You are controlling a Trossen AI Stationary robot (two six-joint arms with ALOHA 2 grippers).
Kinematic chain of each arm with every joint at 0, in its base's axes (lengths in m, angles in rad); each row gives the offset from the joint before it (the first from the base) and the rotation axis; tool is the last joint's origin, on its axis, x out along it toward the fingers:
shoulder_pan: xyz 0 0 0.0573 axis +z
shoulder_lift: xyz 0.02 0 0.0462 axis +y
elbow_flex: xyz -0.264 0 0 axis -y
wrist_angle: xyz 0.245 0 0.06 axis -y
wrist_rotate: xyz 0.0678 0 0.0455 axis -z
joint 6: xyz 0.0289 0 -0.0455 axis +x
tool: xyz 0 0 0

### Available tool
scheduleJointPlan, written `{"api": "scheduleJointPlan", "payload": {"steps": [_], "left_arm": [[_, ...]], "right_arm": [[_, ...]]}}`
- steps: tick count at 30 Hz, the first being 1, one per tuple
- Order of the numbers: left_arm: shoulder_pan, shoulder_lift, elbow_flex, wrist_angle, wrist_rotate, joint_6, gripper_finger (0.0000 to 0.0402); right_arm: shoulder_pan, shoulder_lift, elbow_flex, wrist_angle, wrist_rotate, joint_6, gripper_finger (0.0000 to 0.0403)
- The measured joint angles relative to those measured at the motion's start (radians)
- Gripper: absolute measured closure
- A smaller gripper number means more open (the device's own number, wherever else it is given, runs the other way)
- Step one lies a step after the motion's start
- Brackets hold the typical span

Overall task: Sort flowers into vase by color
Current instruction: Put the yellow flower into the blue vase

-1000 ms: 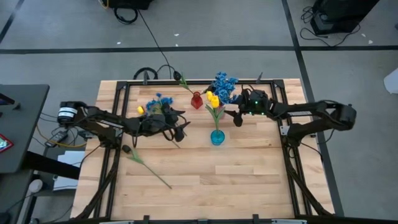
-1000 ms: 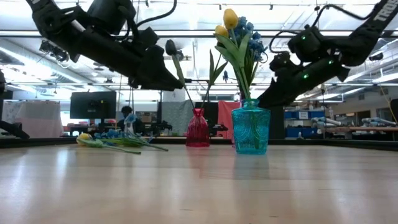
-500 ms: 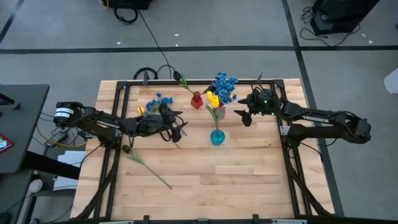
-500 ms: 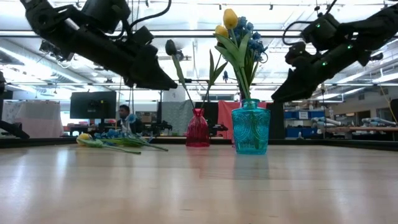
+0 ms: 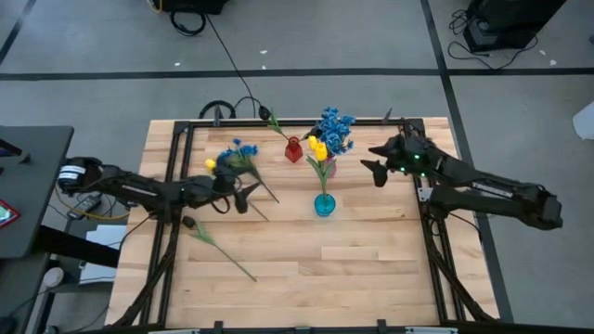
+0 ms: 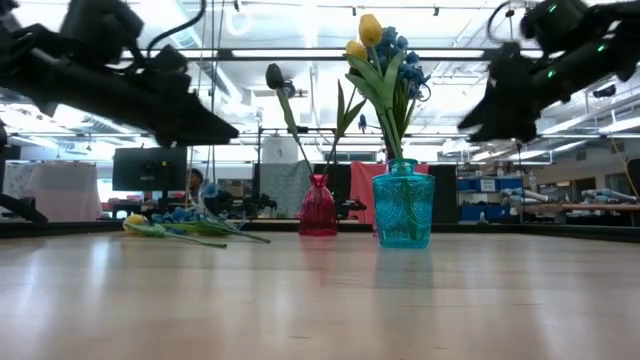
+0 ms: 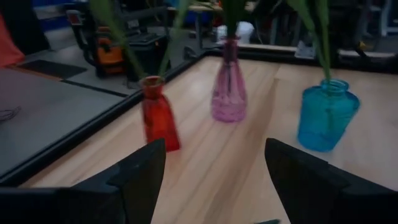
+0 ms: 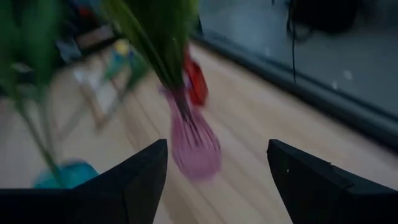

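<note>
Writing: no brand, label or lettering can be read on any item.
Tabletop (image 5: 353, 269): pale wooden planks with visible grain, bordered by a dark metal frame.
Teal vase (image 6: 403, 206): translucent ribbed glass, bulbous with a short neck, at the tabletop's middle; it holds two yellow tulip-like buds (image 6: 364, 36) on green leafy stems.
Pink vase (image 7: 229, 87): translucent, fluted, slim-necked, just beyond the teal vase; a bushy spray of small blue blossoms (image 5: 335, 126) rises from it.
Red vase (image 6: 318, 207): translucent, flared at the base, at the far edge; it holds a thin stem with a dark bloom (image 6: 275, 76).
Loose flowers, far left (image 5: 232, 158): blue sprays and one yellow bud lying flat on the wood.
Loose stem, near left (image 5: 217, 247): a dark-headed flower lying alone on the planks, well apart from the vases.
Left claw (image 5: 243, 196): matte dark fingers spread and empty, hovering above the tabletop left of the teal vase, near the loose blue flowers.
Right claw (image 5: 371, 169): dark fingers parted, grasping nothing, raised to the right of the pink vase.
</note>
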Motion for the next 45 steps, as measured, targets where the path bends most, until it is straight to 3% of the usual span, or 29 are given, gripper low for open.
{"api": "scheduleJointPlan", "payload": {"steps": [5,11,21,29,34,38,45], "left_arm": [[0.002,-0.098,-0.064,-0.009,-0.028,-0.124,0.0120],[0.002,-0.088,-0.070,-0.033,-0.022,-0.337,0.0120],[0.002,-0.084,-0.070,0.004,-0.092,-0.272,0.0120],[0.002,-0.085,-0.040,0.005,-0.132,-0.308,0.0122],[0.002,-0.084,0.048,-0.187,-0.232,-0.380,0.0147],[0.008,-0.051,0.137,-0.463,-0.289,-0.585,0.0168],[0.006,0.037,0.196,-0.649,-0.156,-0.947,0.0187]], "right_arm": [[0.038,-0.134,0.000,0.033,0.023,0.009,0.0117],[0.117,-0.216,-0.074,0.110,0.133,0.067,0.0118],[0.237,-0.214,-0.318,0.682,0.167,0.084,0.0131],[0.330,-0.184,-0.325,0.736,0.149,0.042,0.0141],[0.387,-0.129,-0.325,0.746,0.240,-0.066,0.0146],[0.403,-0.103,-0.325,0.759,0.276,-0.136,0.0149],[0.422,-0.090,-0.325,0.742,0.308,-0.212,0.0151]]}}
